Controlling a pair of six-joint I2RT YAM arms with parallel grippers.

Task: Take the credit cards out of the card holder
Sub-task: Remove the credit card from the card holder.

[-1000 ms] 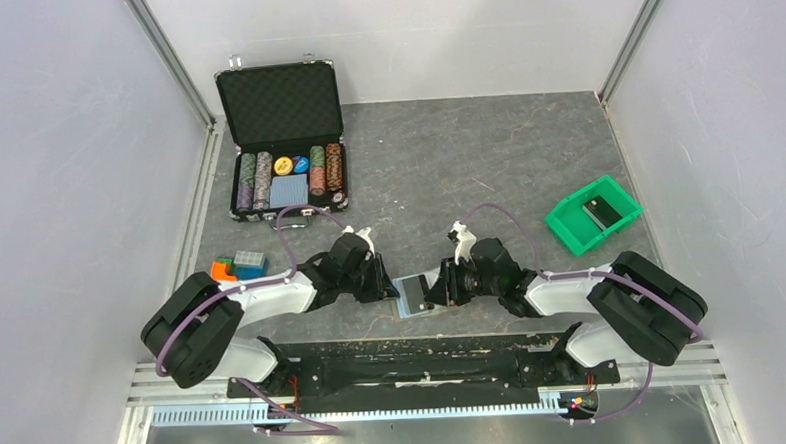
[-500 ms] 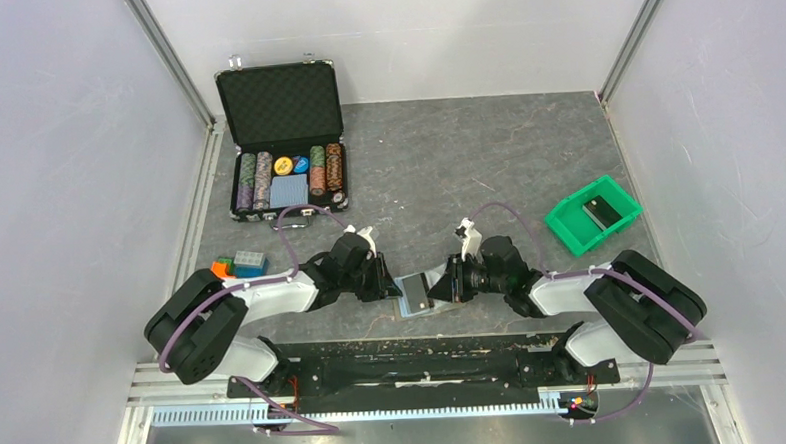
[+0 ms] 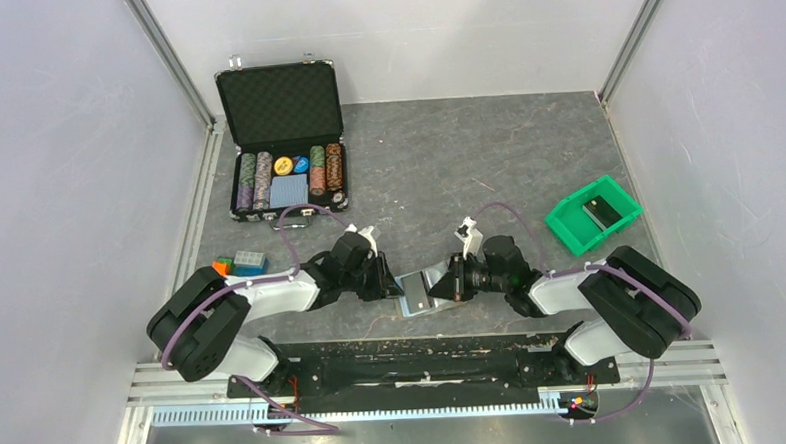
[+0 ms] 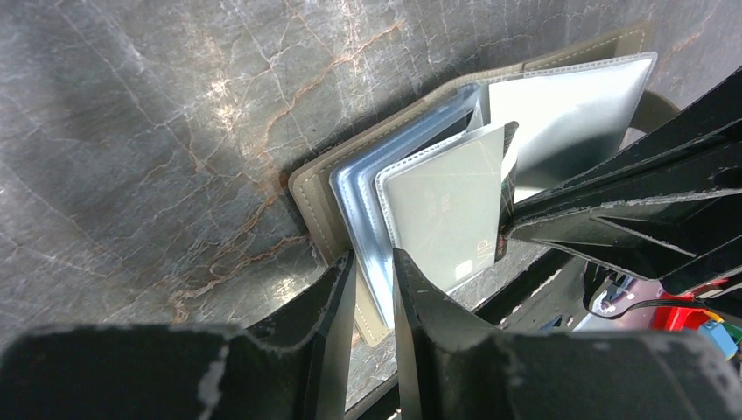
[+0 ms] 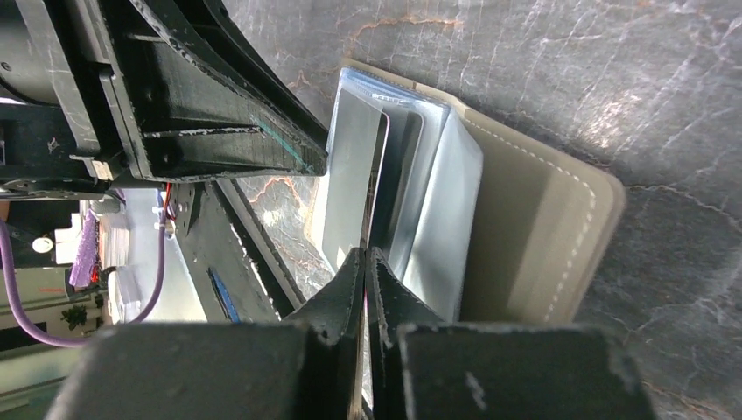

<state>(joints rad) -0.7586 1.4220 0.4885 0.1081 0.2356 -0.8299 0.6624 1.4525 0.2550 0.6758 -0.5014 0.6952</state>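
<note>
The card holder (image 3: pixel 415 291) lies open near the table's front edge, its tan cover (image 5: pixel 534 236) spread flat and its clear sleeves (image 4: pixel 363 206) fanned upward. My left gripper (image 4: pixel 374 262) holds the sleeves and the cover's edge, also seen from above (image 3: pixel 392 284). One of the credit cards (image 4: pixel 446 210), pale with a dark edge, sits in the front sleeve. My right gripper (image 5: pixel 366 254) is shut on that card's thin edge (image 5: pixel 374 175), coming in from the right (image 3: pixel 444 285). Any other cards are hidden in the sleeves.
An open black chip case (image 3: pixel 286 147) stands at the back left. A green bin (image 3: pixel 591 213) holding a dark item sits at the right. Coloured blocks (image 3: pixel 239 264) lie beside my left arm. The black base rail (image 3: pixel 415 356) runs just in front of the holder.
My right gripper's fingers have closed onto the card's edge. The holder's sleeves have lifted a little. The left gripper has kept its hold.
</note>
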